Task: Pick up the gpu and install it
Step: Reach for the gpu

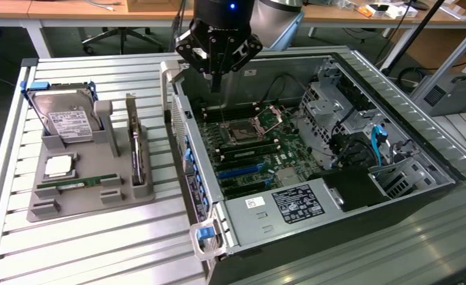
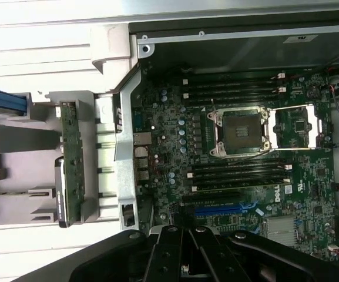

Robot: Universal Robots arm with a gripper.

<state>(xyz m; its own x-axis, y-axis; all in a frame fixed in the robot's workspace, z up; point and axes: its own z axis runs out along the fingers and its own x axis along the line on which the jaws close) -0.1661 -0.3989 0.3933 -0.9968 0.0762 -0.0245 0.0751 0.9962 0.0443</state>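
Note:
The gpu point(image 1: 137, 151) stands on its edge in a slot of the grey holder point(image 1: 90, 202), at the exterior view's left of the open computer case point(image 1: 423, 196). The wrist view looks down on the gpu point(image 2: 70, 158) as a thin dark strip beside the case wall. My gripper point(image 1: 214, 83) hangs above the far left corner of the case, over the motherboard point(image 1: 245, 136), apart from the gpu. Its fingers point(image 2: 170, 249) are pressed together with nothing between them. A blue card slot point(image 2: 222, 208) lies on the board close to the fingertips.
The holder also carries a silver hard drive point(image 1: 66, 119), a small square chip point(image 1: 59, 166) and a green memory stick point(image 1: 78, 183). The case's metal side wall point(image 1: 187, 142) rises between holder and motherboard. Cables and drive cages point(image 1: 360, 136) crowd the case's right side.

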